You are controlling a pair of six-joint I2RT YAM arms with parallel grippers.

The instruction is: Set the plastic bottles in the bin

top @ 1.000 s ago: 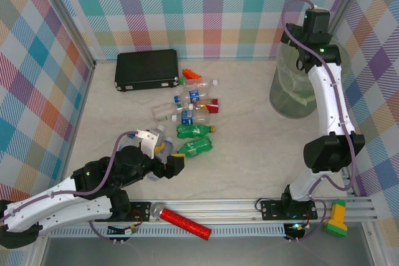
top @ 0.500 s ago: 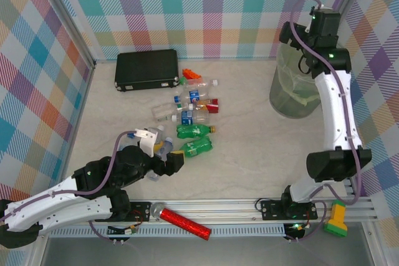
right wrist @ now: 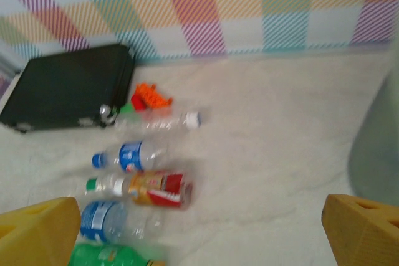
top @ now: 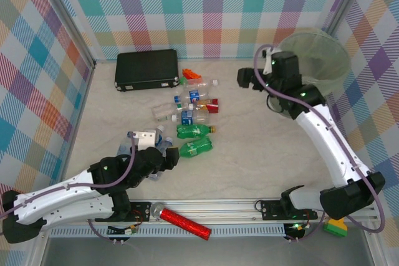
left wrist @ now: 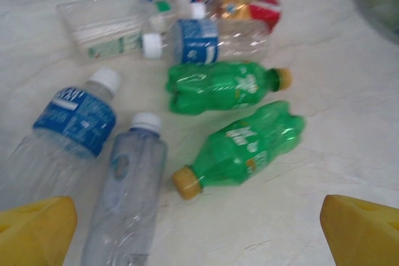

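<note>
Plastic bottles (top: 190, 113) lie in a loose heap on the pale, marble-look counter (top: 249, 154), just on the near side of the flat black case (top: 146, 70). The bin (top: 321, 54) stands well to the right of that case. From above, the left gripper (top: 165, 157) hangs low at the end of the heap farthest from the case, jaws spread and nothing in them. The right gripper (top: 252, 74), likewise spread and empty, hovers between case and bin.

At the left wrist, the slanted green bottle (left wrist: 246, 144) lies clear of its neighbours, orange cap toward the camera. I'd judge it the easiest pick: straddle the lobed belly across its width rather than the neck, and close gently, since thin glossy plastic dents and a round wall can roll or squirt out. The clear white-capped bottle (left wrist: 128, 197) lies close against a blue-labelled one (left wrist: 68, 126), so lifting either may nudge the other.

At the right wrist, somewhat blurred, the case looks matte, hard and boxy. Small orange bricks (right wrist: 151, 96) sit at its right end, and a red-labelled bottle (right wrist: 159, 190) lies nearer. The bin's translucent greenish wall rises far right of the case.
</note>
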